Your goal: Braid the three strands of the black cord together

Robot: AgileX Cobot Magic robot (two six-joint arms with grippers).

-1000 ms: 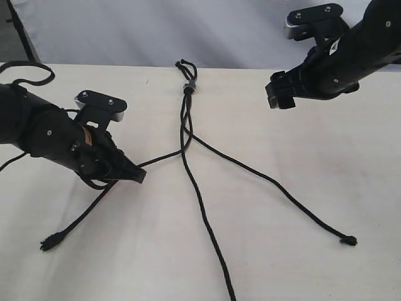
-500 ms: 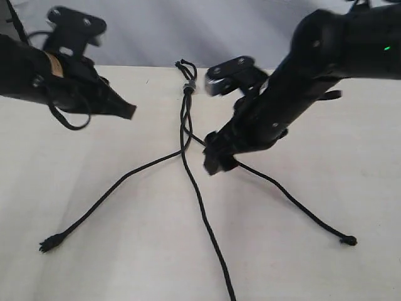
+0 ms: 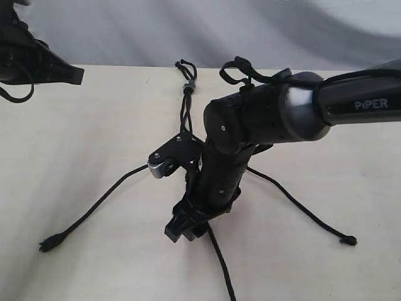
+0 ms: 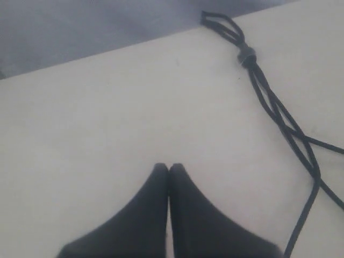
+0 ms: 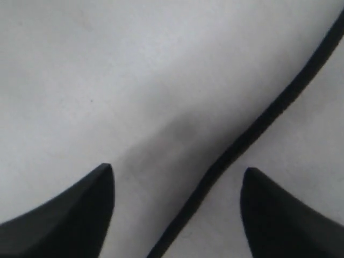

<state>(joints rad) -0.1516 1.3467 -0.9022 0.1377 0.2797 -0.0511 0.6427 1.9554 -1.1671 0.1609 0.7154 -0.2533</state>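
— Where is the cord on your screens?

— I see the black cord (image 3: 183,116) lying on the surface (image 3: 94,125), its grey band (image 3: 188,88) at the far middle with short loops (image 3: 183,64) just beyond it. The three strands fan toward the near side. The left strand (image 3: 100,202) ends in a knotted tip near left, the right strand (image 3: 294,200) ends near right, and the middle strand (image 3: 220,263) runs off the near edge of the view.

— And your arms?

— My right arm (image 3: 263,119) reaches across the middle and points down, hiding the stretch where the strands part. The right jaws are spread wide just above the surface, and a strand (image 5: 258,126) runs between the tips, touching neither. From outside, they sit over the middle strand.

— The left?

— My left arm (image 3: 25,63) is at the far left, well apart from the cord. The left jaws are clenched tip to tip on nothing. Its camera shows the band (image 4: 246,55) and the strands crossing below it.
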